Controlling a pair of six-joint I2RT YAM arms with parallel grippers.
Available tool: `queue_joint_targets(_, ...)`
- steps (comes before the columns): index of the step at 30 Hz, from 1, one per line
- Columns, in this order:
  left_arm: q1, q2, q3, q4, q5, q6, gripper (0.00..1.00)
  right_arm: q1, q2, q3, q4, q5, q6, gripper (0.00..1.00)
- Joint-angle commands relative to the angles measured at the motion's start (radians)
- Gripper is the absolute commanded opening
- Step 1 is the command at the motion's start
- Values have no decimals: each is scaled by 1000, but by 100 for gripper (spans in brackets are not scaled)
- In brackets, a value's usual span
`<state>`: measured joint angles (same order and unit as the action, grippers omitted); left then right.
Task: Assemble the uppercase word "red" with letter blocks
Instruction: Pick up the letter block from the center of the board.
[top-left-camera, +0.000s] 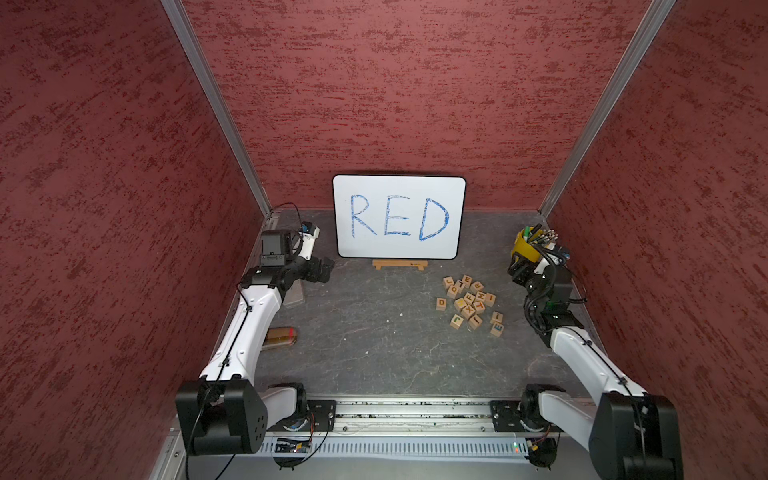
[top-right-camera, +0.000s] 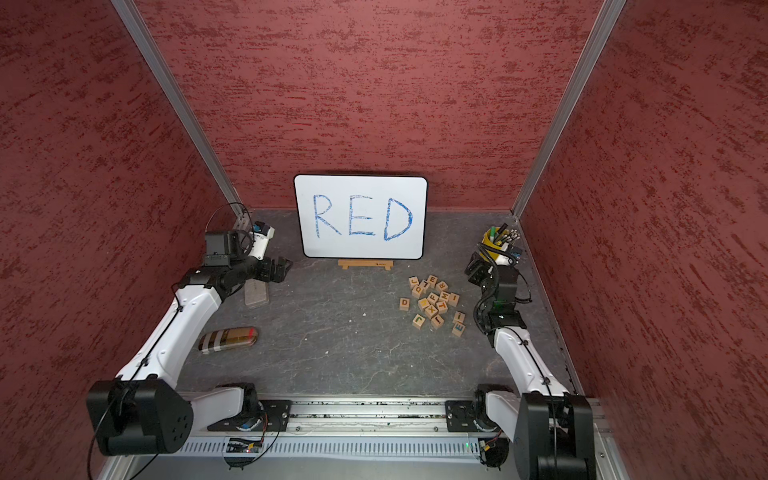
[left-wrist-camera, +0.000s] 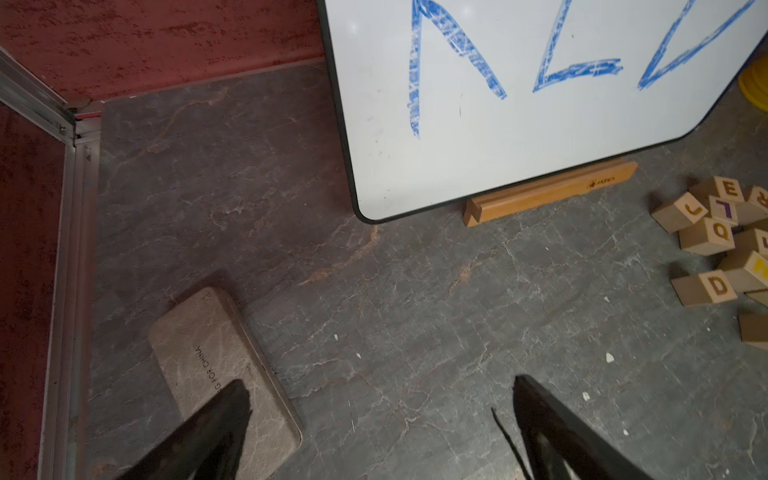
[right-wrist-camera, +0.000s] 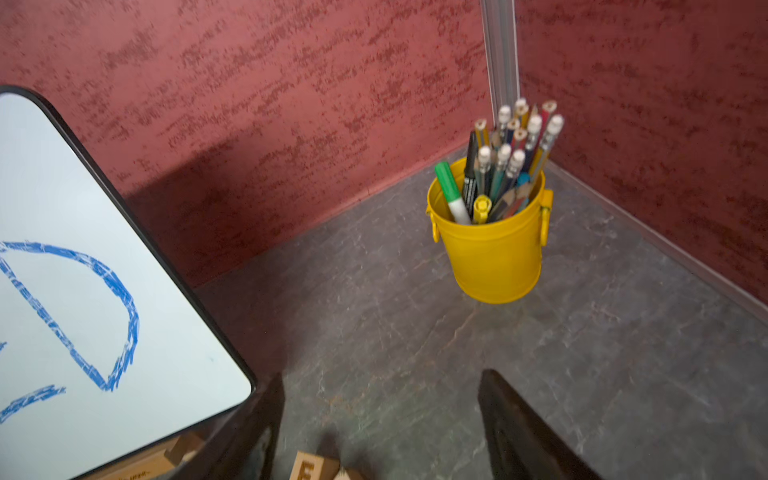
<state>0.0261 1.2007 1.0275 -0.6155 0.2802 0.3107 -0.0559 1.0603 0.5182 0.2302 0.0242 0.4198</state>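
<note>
In a top view, the R block (top-left-camera: 478, 286), the E block (top-left-camera: 466, 280) and the D block (top-left-camera: 441, 303) sit in a messy pile of letter blocks on the right side of the tabletop (top-left-camera: 374, 332). R and E are at the far end, touching other blocks. D stands a little apart on the left edge of the pile. No word is made yet, so I think the job has only just begun. The left hand (top-left-camera: 326, 268) hangs well apart from the pile, near the white board (top-left-camera: 399, 216). The right hand (top-left-camera: 515, 268) hangs just beside the pile, near the yellow cup (top-left-camera: 524, 245). A blue E block (top-left-camera: 497, 329) lies at the near end, and grabbing that one would be a mistake.

In the left wrist view, the left hand (left-wrist-camera: 380, 381) is wide open and holds nothing. A flat grey case (left-wrist-camera: 224, 365) lies under one finger.

In the right wrist view, the right hand (right-wrist-camera: 384, 376) is partly open with nothing between its fingers. It points toward the yellow cup (right-wrist-camera: 492, 249), which is full of pens. One block peeks in at the edge, but I cannot read its letter for sure.

The blocks are tiny and packed tight. Big fingers could bump the ones next door and flip R or E over. A wide swing could also knock the cup or the board.
</note>
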Motion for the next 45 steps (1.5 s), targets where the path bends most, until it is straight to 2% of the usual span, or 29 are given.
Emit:
queue_joint_targets(1, -31, -39, -3, -89, 19, 68, 99, -2, -10, 53, -189, -97, 38, 63)
queue_joint_targets(4, -67, -59, -13, -95, -12, 81, 100, -2, -13, 68, -238, -187, 37, 56)
queue_joint_targets(7, -86, -51, -1, -106, -25, 87, 99, -2, -8, 84, -278, -218, 48, 62)
queue_joint_targets(9, -96, -39, 12, -113, -34, 80, 100, -2, -9, 89, -295, -216, 51, 68)
queue_joint_targets(11, -106, -35, 18, -114, -37, 66, 99, -2, -10, 92, -309, -203, 51, 69)
queue_joint_targets(19, -153, -23, 45, -154, -29, 29, 99, -1, 45, 187, -413, -166, 21, 70)
queue_joint_targets(24, -195, 3, 93, -243, 16, 72, 100, 7, 126, 292, -506, -168, -19, 71)
queue_joint_targets(27, -254, 20, 119, -296, 35, 94, 99, 24, 185, 352, -549, -175, -48, 70)
queue_joint_targets(30, -335, 43, 123, -298, 3, 111, 99, 54, 234, 401, -578, -187, -64, 69)
queue_joint_targets(35, -473, 115, 141, -295, -96, 128, 99, 135, 277, 473, -627, -137, -86, 69)
queue_joint_targets(42, -502, 157, 199, -326, -37, 128, 99, 255, 328, 566, -729, -72, -128, 69)
queue_joint_targets(45, -500, 152, 219, -323, -22, 131, 99, 289, 334, 596, -763, -59, -137, 65)
